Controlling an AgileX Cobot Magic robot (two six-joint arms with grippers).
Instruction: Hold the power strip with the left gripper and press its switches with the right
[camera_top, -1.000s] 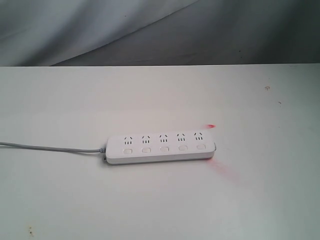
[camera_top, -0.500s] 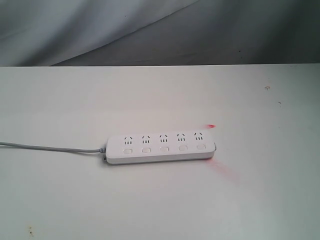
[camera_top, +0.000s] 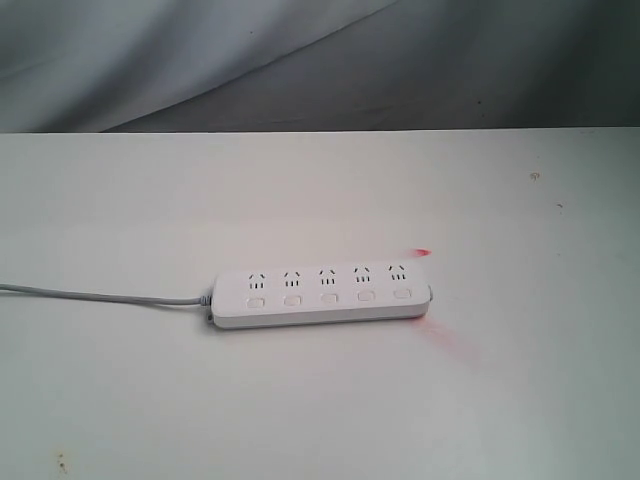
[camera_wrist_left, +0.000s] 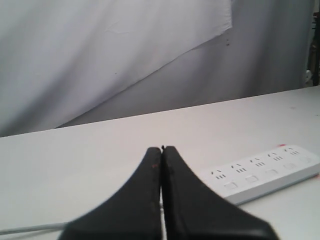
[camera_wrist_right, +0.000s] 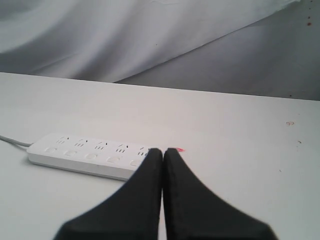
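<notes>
The white power strip (camera_top: 320, 296) lies flat on the table, five outlets in a row with the switches (camera_top: 329, 297) below them, and its grey cord (camera_top: 100, 296) runs off to the left. Neither arm shows in the exterior view. In the left wrist view my left gripper (camera_wrist_left: 162, 149) is shut and empty, well short of the power strip (camera_wrist_left: 265, 172). The right wrist view shows my right gripper (camera_wrist_right: 163, 151) shut with nothing in it, its tips in front of one end of the power strip (camera_wrist_right: 85, 156).
A red glow (camera_top: 440, 340) falls on the table (camera_top: 320, 420) by the strip's right end, with a small red spot (camera_top: 422, 253) just behind it. A grey cloth backdrop (camera_top: 320, 60) hangs behind the table's far edge.
</notes>
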